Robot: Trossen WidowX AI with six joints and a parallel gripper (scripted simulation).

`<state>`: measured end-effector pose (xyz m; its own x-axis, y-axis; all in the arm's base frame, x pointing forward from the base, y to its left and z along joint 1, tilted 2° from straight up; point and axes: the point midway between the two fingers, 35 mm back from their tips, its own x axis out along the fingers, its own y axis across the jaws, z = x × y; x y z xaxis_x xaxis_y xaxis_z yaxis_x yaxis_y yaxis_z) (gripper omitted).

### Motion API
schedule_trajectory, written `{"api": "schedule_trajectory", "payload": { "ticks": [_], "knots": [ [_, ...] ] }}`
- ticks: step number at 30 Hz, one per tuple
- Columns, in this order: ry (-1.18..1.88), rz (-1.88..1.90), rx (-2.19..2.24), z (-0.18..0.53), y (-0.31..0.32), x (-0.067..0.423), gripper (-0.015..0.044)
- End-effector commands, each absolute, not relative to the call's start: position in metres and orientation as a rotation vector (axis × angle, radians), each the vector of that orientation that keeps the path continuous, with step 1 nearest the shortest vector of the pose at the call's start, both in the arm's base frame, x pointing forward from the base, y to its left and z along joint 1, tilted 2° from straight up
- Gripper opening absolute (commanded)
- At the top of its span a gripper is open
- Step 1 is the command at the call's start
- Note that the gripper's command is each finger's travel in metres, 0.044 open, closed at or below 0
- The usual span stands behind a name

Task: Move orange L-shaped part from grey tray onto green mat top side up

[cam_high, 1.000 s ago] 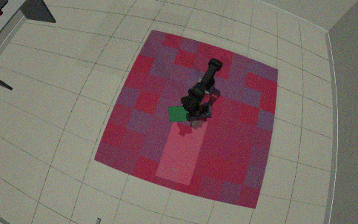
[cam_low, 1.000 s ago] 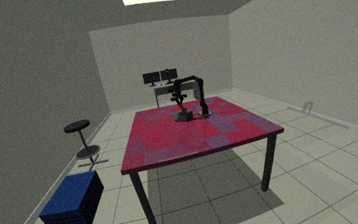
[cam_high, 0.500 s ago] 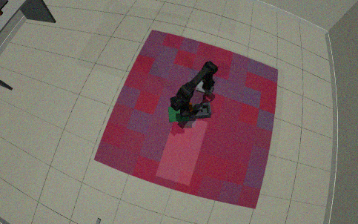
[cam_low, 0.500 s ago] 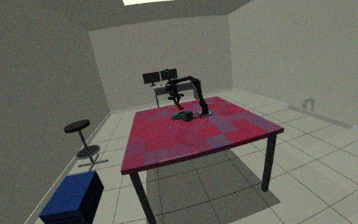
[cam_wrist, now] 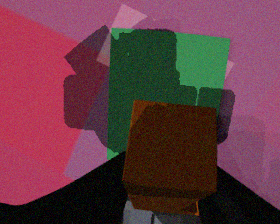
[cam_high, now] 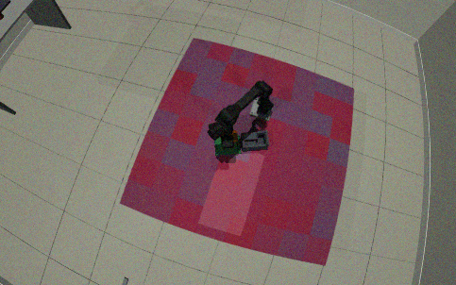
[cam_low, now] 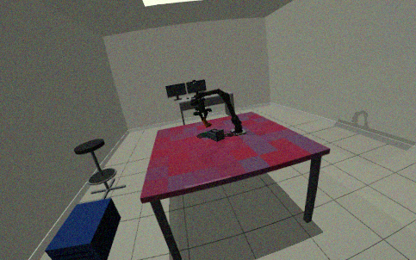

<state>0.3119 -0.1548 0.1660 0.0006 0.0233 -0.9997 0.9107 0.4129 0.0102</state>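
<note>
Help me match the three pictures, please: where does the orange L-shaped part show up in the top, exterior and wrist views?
Top: a small orange speck beneath the arm, above the green mat, left of the grey tray.
Exterior: an orange sliver hanging from the gripper, above the table.
Wrist: the large brown-orange block at lower centre, held over the mat.
Shared landmark: the green mat.

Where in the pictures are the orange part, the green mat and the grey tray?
orange part [cam_wrist: 171, 152]: wrist view, middle of its broad face, held in the gripper.
green mat [cam_wrist: 204, 59]: wrist view, its lit corner.
grey tray [cam_high: 256, 141]: top view, its upper face.
</note>
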Motion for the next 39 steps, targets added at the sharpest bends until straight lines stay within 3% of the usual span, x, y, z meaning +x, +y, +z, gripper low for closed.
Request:
{"api": "schedule_trajectory", "payload": {
  "ticks": [1,39],
  "knots": [
    [1.393,-0.876,0.9,0.162,-0.157,0.312,0.0],
    [1.393,-0.876,0.9,0.103,-0.156,0.312,0.0]
  ]
}}
